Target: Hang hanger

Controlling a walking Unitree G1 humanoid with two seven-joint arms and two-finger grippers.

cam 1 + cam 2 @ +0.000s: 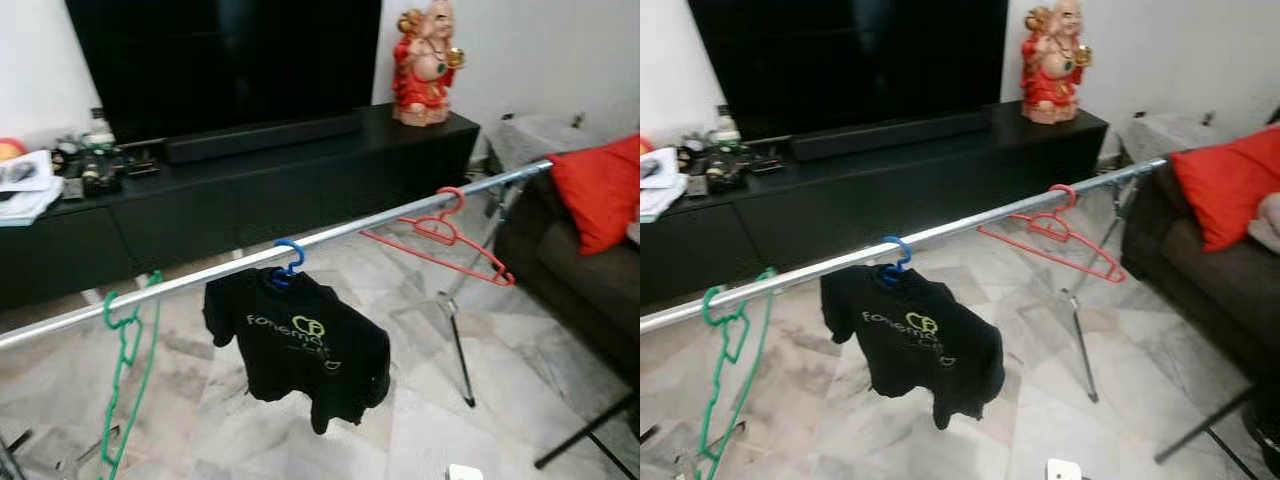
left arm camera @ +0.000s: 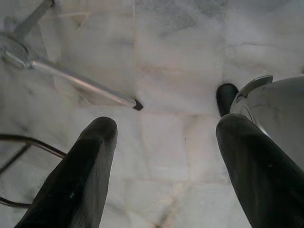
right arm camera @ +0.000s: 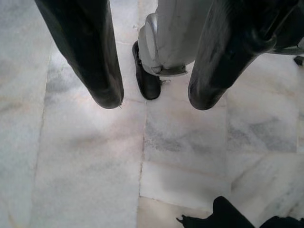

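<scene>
Nearest the camera: pale marble tile floor (image 1: 420,420), lower part of the frame. Both arms are hanging idle. The left gripper (image 2: 161,137) is pointing at the floor with fingers spread apart, nothing between them; the right gripper (image 3: 154,102) is doing the same, apart and empty, beside the robot's own foot.

Next out, crossing the frame from lower left to upper right: long silver metal clothes rail (image 1: 330,235) on folding legs. Hanging from it are a green plastic hanger (image 1: 125,345) at lower left, a blue plastic hanger (image 1: 288,262) at centre carrying a black printed T-shirt (image 1: 300,345), and a red plastic hanger (image 1: 440,235) at right, bare.

Judgement: the hangers are light, stiff, slick plastic, likely to swing; best gripped at the neck just under the hook.

Farthest, along the top: black low TV cabinet (image 1: 250,195), red figurine (image 1: 425,65).
</scene>
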